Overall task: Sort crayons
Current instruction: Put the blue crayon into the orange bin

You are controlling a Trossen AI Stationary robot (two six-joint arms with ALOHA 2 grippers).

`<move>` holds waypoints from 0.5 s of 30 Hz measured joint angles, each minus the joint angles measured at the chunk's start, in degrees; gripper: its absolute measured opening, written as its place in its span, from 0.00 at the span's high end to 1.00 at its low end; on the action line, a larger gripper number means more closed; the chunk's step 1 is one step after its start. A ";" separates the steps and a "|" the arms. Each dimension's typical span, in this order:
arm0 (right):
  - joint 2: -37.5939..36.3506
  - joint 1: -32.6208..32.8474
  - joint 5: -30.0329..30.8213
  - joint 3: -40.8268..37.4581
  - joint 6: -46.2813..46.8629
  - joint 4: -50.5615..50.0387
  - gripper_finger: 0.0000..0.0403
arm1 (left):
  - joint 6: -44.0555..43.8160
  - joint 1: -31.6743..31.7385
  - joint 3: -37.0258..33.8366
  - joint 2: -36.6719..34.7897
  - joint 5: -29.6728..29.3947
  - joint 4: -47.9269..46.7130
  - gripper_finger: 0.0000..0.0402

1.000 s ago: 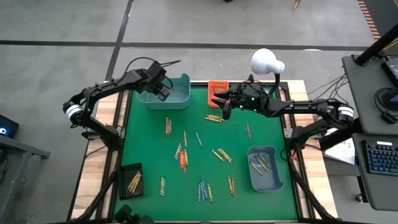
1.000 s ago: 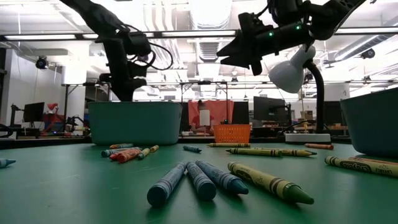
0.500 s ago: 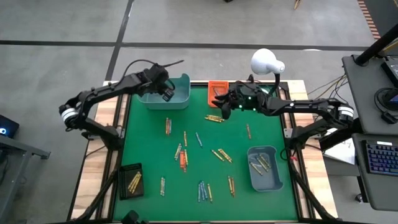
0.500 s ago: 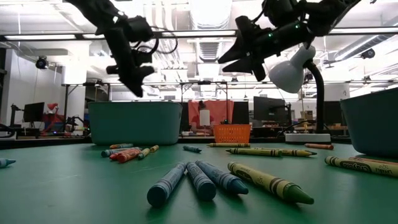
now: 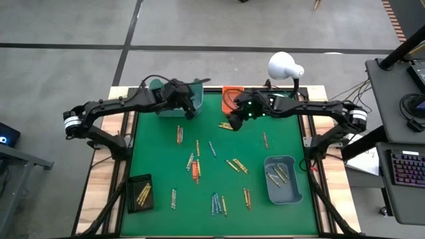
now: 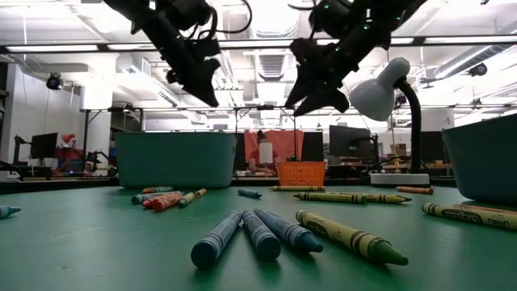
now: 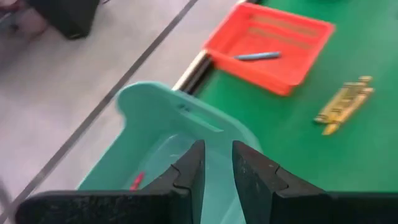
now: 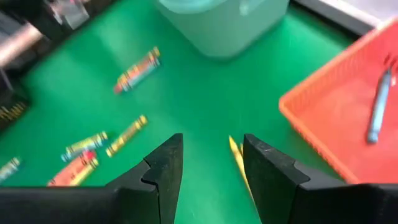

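Note:
Many crayons (image 5: 196, 166) lie flat on the green mat. My left gripper (image 7: 217, 152) hangs in the air over the right rim of the teal bin (image 7: 161, 124) at the far left. Its fingers stand slightly open with nothing between them. A red crayon (image 7: 135, 182) lies in that bin. My right gripper (image 8: 212, 146) slants down, open and off the table, above the yellow crayons (image 5: 228, 126) at the far middle. One yellow crayon (image 8: 235, 155) shows on the mat below the gap between its fingers.
An orange tray (image 5: 232, 93) with a blue crayon (image 7: 258, 56) stands at the far edge beside a white lamp (image 5: 284, 66). A grey-blue bin (image 5: 282, 179) with crayons sits near right. A black tray (image 5: 139, 192) with yellow crayons sits near left.
My left gripper has swung from over the teal bin toward the table's right, rising a little and tipping less steeply. My right gripper has tipped downward and come a little toward the yellow crayons. No crayon has moved.

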 joint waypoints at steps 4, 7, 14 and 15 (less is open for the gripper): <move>3.63 0.52 0.12 4.31 -0.24 -8.59 0.62 | 1.09 -1.50 -0.05 0.00 4.49 0.57 0.84; 6.47 0.97 0.19 7.08 -1.45 -13.96 0.62 | 2.30 -2.04 -0.06 0.00 8.86 0.69 0.84; 12.23 2.10 0.18 11.08 -2.84 -23.57 0.67 | 2.80 -2.23 -0.35 -0.02 19.52 2.79 0.84; 12.69 2.30 0.16 11.46 -2.91 -24.84 0.68 | 2.79 -2.23 -0.74 -0.04 20.51 3.71 0.84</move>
